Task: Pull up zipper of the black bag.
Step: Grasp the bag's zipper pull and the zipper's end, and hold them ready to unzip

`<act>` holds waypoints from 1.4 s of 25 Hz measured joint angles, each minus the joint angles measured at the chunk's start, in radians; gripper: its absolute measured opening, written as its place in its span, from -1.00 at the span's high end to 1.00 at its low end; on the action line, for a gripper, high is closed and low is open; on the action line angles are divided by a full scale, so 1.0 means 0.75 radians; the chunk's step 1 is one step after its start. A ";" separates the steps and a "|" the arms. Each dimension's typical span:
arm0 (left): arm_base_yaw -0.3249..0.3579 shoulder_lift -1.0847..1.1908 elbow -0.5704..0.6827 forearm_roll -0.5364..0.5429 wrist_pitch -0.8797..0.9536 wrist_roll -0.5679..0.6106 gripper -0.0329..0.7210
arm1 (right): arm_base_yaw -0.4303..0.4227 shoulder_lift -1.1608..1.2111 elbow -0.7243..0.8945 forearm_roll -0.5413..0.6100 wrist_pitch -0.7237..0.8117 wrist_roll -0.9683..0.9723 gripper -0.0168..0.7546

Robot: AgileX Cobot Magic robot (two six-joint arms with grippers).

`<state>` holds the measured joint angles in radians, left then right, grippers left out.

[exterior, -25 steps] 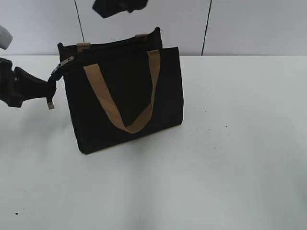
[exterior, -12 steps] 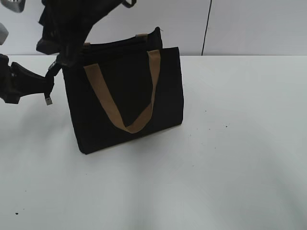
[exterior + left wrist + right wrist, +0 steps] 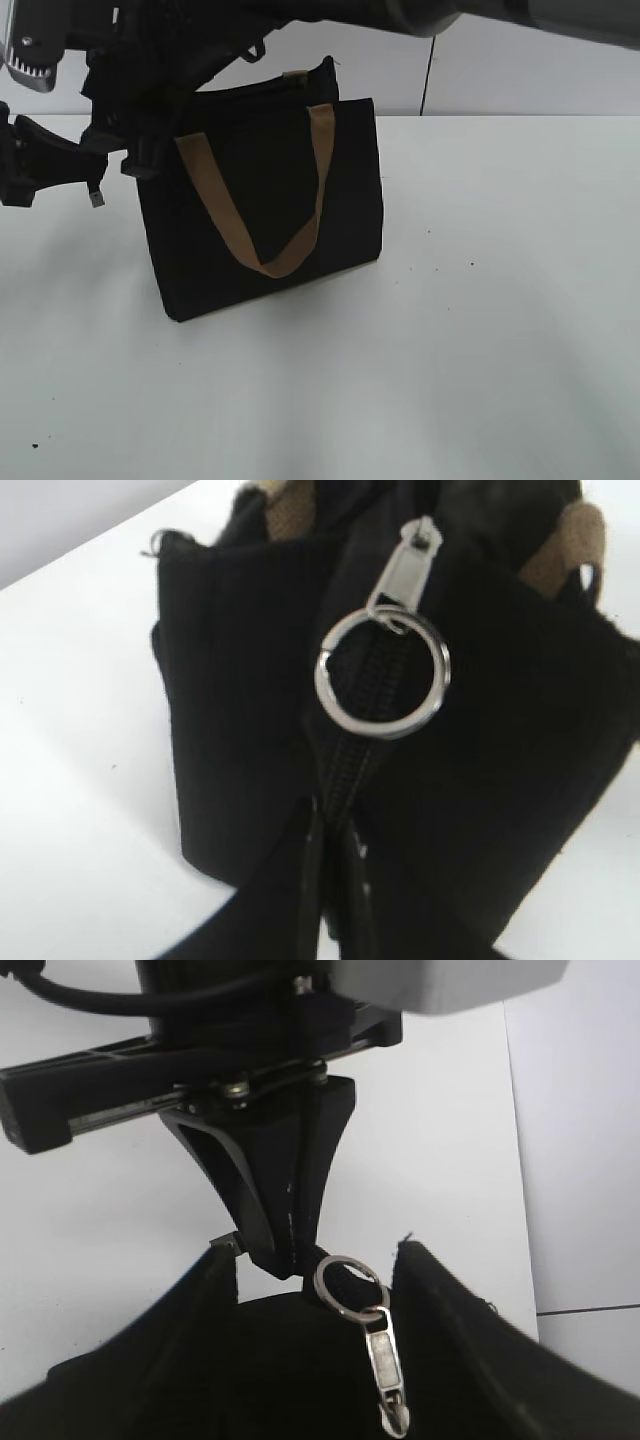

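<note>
Bag [image 3: 265,210] stands upright on the white table [image 3: 480,330], left of centre in the exterior view, tan handle [image 3: 262,215] hanging down its front. The zipper [image 3: 352,735] runs along its top edge, with the silver pull tab [image 3: 405,565] and its ring [image 3: 382,677] lying at the end nearest the left gripper [image 3: 280,1255]. That gripper is pressed together on the black tail of the zip track just beyond the ring, holding the end taut. The right gripper [image 3: 135,150] hovers over the same corner with its fingers spread either side of the ring. To do the step well, it should probably close on the tab itself, not the loose ring, then draw straight along the track while the left one holds firm, so the fabric does not bunch.
</note>
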<state>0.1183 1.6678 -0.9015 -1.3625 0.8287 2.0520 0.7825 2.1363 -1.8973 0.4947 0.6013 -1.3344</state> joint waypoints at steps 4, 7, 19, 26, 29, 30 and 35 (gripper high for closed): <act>0.000 -0.020 0.000 0.002 0.000 0.000 0.88 | 0.000 0.037 0.000 0.001 -0.051 -0.039 -0.05; 0.000 -0.020 0.000 0.004 0.000 0.000 0.88 | 0.000 0.047 0.000 0.001 -0.104 -0.047 -0.05; 0.000 -0.020 0.000 0.004 0.001 0.000 0.88 | 0.000 0.080 -0.002 0.002 -0.139 -0.054 0.16; 0.000 -0.020 0.000 0.004 0.001 0.000 0.88 | 0.000 0.091 -0.002 0.002 -0.139 -0.054 0.19; 0.000 -0.020 0.000 0.005 0.001 0.000 0.88 | 0.000 0.091 -0.002 0.003 -0.140 -0.056 0.27; 0.000 -0.020 0.000 0.005 0.001 0.000 0.88 | 0.000 0.091 -0.002 0.004 -0.140 -0.056 0.32; 0.000 -0.020 0.000 0.005 0.001 0.000 0.88 | 0.000 0.091 -0.002 0.035 -0.140 -0.056 0.64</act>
<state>0.1183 1.6528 -0.9015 -1.3589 0.8293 2.0520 0.7825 2.2048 -1.8992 0.5210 0.4962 -1.3761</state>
